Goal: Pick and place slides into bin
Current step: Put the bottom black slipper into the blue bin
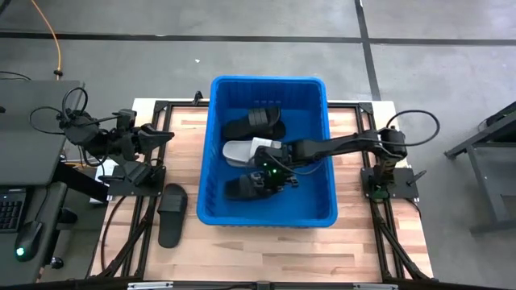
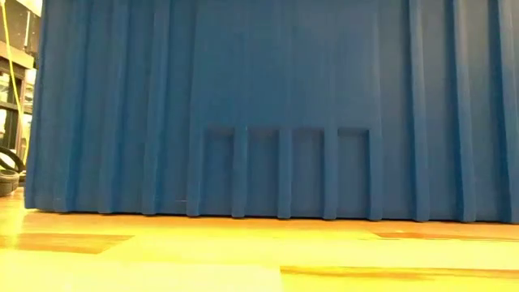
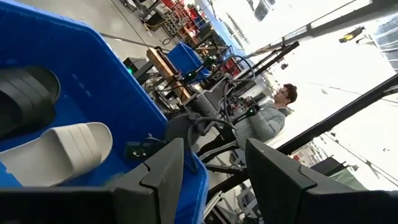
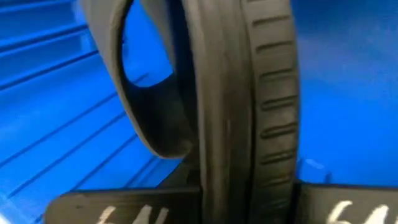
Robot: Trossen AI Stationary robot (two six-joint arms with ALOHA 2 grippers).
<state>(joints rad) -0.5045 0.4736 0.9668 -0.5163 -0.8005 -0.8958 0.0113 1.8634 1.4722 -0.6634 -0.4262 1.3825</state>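
Between the right tool's [image 1: 270, 173] fingers a black sandal [image 4: 249, 106] is pinched edge-on over the bin [image 1: 322, 211]; released abruptly, it may land upended.

The bin [image 1: 270, 216], a large blue tub with ribbed walls and a thick rim, stands on the worktop. Two slides lie inside it: a black one [image 1: 255, 124] near the far wall and a light grey one [image 1: 239, 151] at mid-length; a black one [image 1: 244, 187] toward the near wall is held by the right tool. A fourth black slide [image 1: 172, 213] lies flat on the worktop, just left of the bin.
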